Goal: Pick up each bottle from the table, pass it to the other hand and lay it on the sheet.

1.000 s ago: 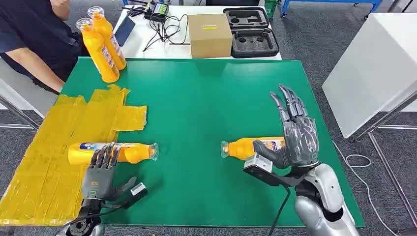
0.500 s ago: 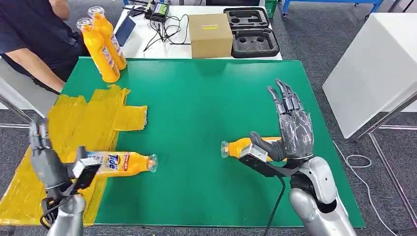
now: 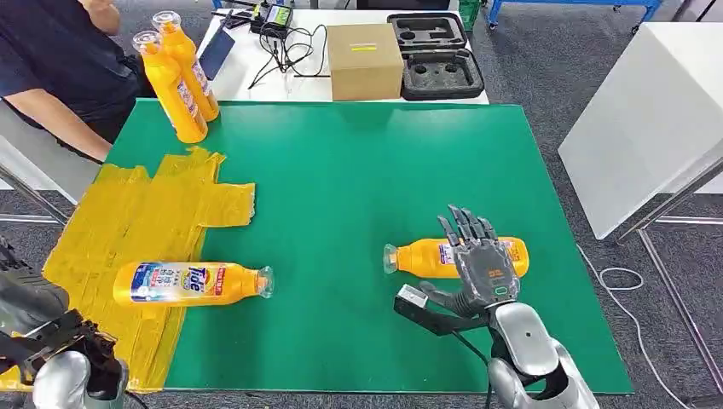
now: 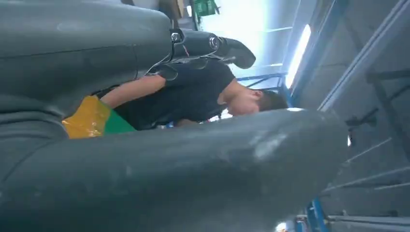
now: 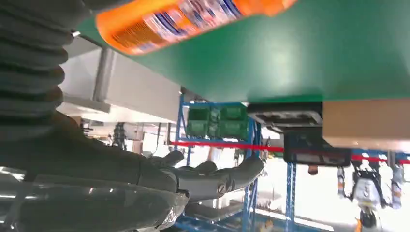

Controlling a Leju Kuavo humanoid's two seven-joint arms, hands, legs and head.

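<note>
Green table (image 3: 358,170) fills the middle of the head view. Behind its far edge, a white table (image 3: 256,81) carries a brown cardboard box (image 3: 364,60), two black foam trays (image 3: 435,53) just right of the box, and tangled black cables (image 3: 290,47) to its left. Person in a dark shirt (image 3: 51,68) at the far left corner. White panel (image 3: 648,111) stands to the right, over grey carpet (image 3: 546,60).

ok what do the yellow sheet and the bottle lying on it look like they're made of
Yellow sheet: probably thin plastic film or tape strips, slightly glossy; overlapping bands, ragged edges and wrinkles show. Bottle: likely opaque orange plastic, with a see-through cap and a printed wrap label.
</note>
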